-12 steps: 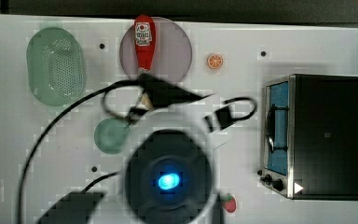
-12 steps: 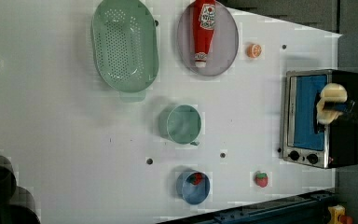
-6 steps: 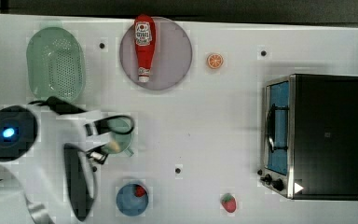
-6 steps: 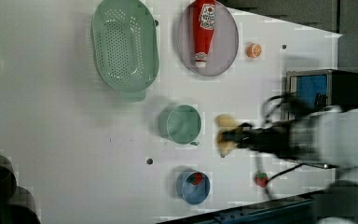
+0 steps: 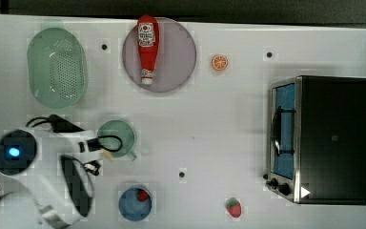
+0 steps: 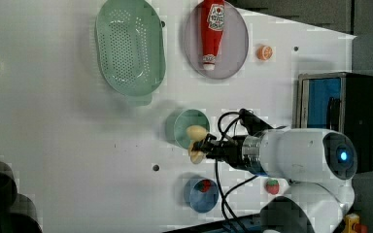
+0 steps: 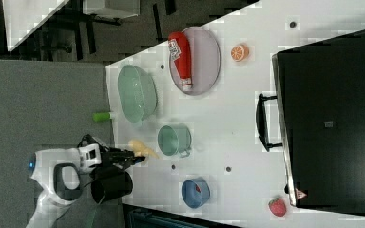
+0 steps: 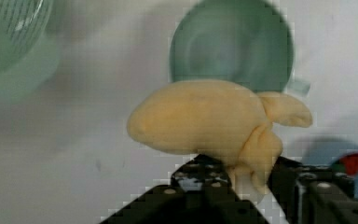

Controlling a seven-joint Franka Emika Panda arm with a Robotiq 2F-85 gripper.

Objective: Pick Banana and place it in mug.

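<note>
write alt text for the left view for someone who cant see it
A white robot arm's claw holds a pale toy banana at the rim of a small green mug on a white table. Around them: a green colander, a ketchup bottle on a plate, a toaster oven.

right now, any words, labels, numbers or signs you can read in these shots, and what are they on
Ketchup bottle on the plate: a white label with print, too blurred to read.
Toaster oven: a small red triangle sign near one corner in the right view, symbol unreadable; a small square mark on its top, unreadable.
Mug, banana, basket, blue bowl: no text visible.
</note>
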